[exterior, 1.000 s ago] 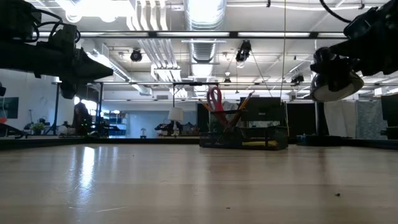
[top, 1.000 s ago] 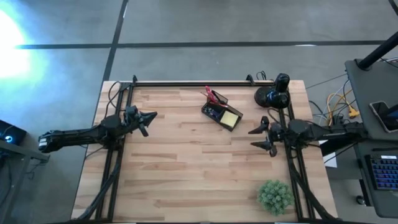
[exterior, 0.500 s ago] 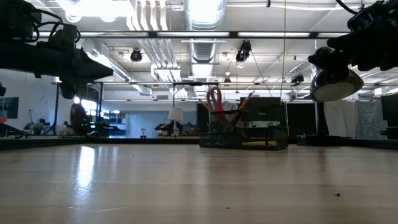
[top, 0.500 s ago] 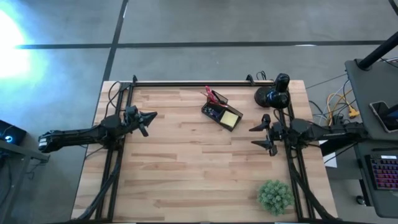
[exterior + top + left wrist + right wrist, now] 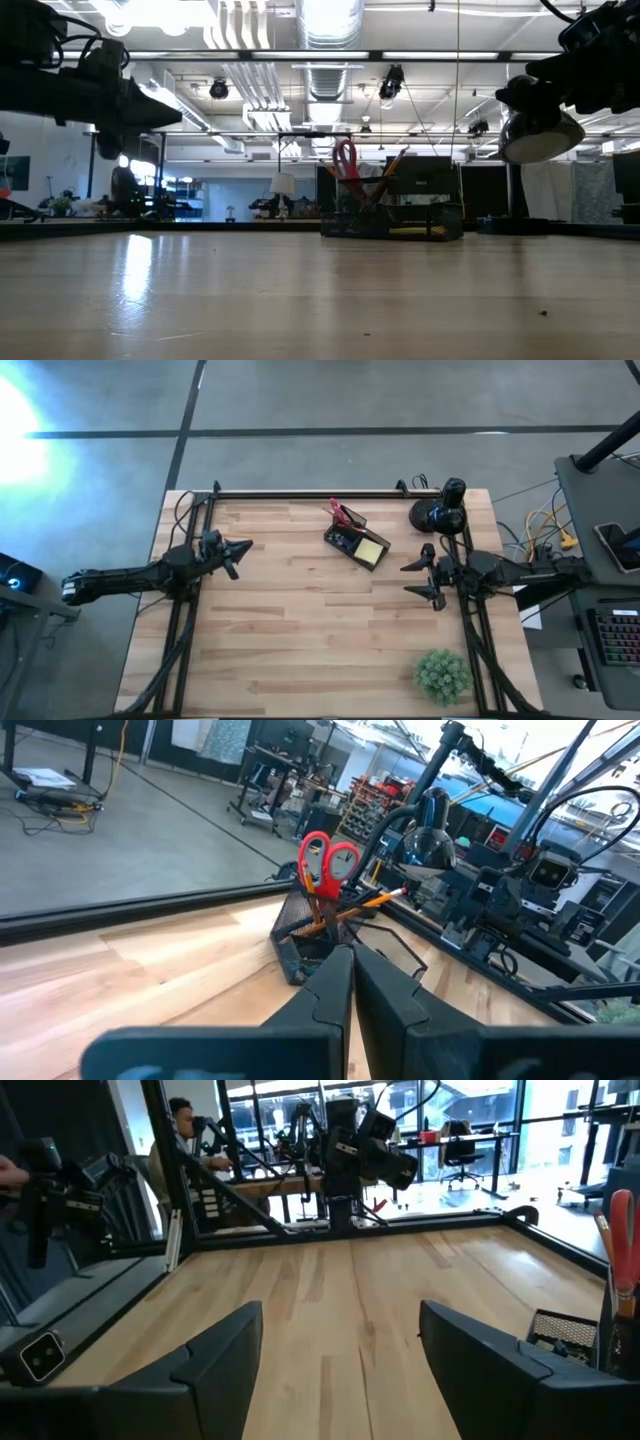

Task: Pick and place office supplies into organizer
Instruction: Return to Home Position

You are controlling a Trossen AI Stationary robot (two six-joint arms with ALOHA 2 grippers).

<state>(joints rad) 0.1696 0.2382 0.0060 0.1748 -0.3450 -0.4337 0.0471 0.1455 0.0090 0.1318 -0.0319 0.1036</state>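
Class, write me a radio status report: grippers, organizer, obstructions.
Left gripper shut, right gripper open, both empty. Organizer holds scissors, pens, sticky pad. Plant stands well apart.

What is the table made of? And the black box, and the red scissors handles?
Table: wood, pale planks with grain lines, a smooth finish that mirrors the lights in the low view. Black box: probably metal mesh, since you can see through its walls. Scissors handles: likely plastic, glossy red.
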